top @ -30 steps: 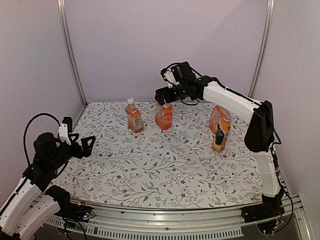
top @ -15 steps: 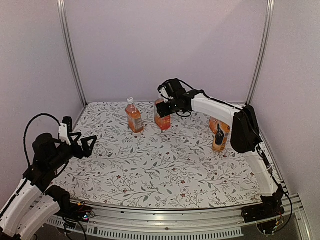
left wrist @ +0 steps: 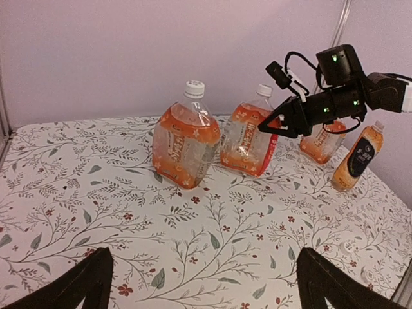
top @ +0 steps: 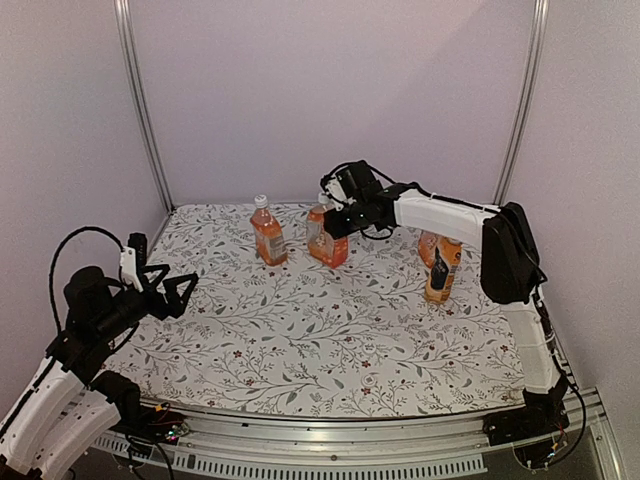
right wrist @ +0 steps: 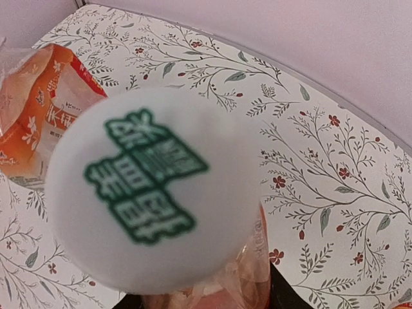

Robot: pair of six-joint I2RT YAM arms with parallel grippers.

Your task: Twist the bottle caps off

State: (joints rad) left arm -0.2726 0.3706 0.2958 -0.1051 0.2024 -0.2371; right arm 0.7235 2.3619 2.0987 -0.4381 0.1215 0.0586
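Note:
Four orange-drink bottles stand at the back of the table. The left bottle (top: 268, 238) has a white cap (left wrist: 194, 88). The middle bottle (top: 327, 243) stands upright, and my right gripper (top: 333, 222) is shut round its shoulder just below its cap (right wrist: 151, 196), which is white with green print and fills the right wrist view. A black-labelled bottle (top: 443, 270) with its cap (left wrist: 380, 126) stands at the right, in front of a fourth bottle (left wrist: 320, 143) whose cap is hidden. My left gripper (top: 172, 290) hovers open at the near left, far from the bottles.
The table has a floral cloth (top: 330, 340). Metal frame posts (top: 140, 110) rise at the back corners, with pale walls behind and at the sides. My right arm (top: 450, 210) stretches across the back right above the two right-hand bottles.
My right gripper came down from above the middle bottle and closed on its upper part, and the bottle still stands upright. The left arm has hardly moved.

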